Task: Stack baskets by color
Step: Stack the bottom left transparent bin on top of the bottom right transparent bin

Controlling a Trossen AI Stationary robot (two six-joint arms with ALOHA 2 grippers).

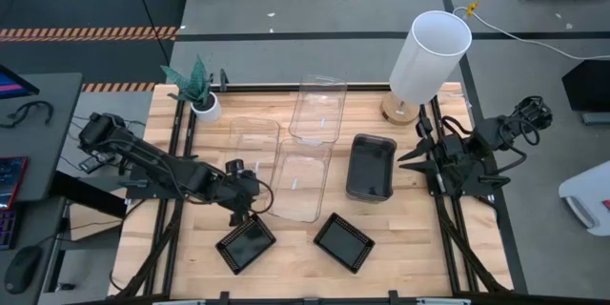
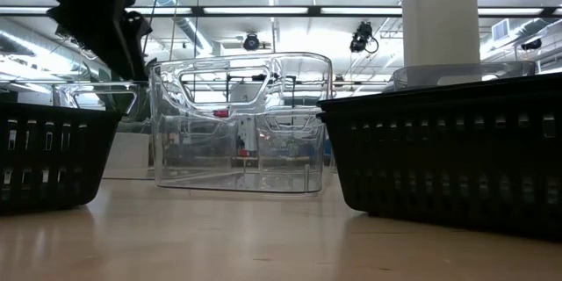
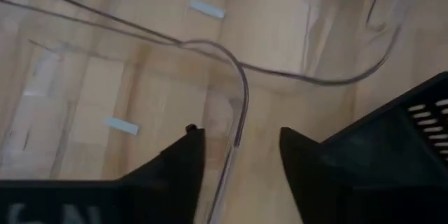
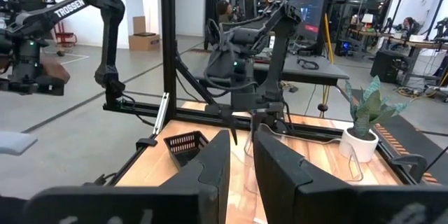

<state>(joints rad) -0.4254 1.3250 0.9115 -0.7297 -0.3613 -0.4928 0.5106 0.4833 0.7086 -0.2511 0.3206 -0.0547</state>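
Note:
Three clear baskets stand on the table: one at the far middle [image 1: 317, 105], one to its left [image 1: 254, 141], one nearer [image 1: 303, 179]. A smoky grey basket [image 1: 372, 167] stands to their right. Two black baskets [image 1: 246, 244] [image 1: 344, 241] sit near the front edge. My left gripper [image 1: 250, 210] [image 3: 241, 164] is open at the left clear basket's near end, tilted down. The basket's clear wall [image 3: 238, 122] runs between its fingers, apart from both. My right gripper [image 1: 417, 159] [image 4: 241, 150] waits at the right edge, pointing level, with a narrow empty gap between its fingers.
A white lamp shade [image 1: 429, 55] stands at the far right and a small potted plant [image 1: 200, 91] at the far left. In the low view the two black baskets [image 2: 44, 154] [image 2: 457, 154] flank a clear basket [image 2: 241, 123]. Bare wood lies along the front edge.

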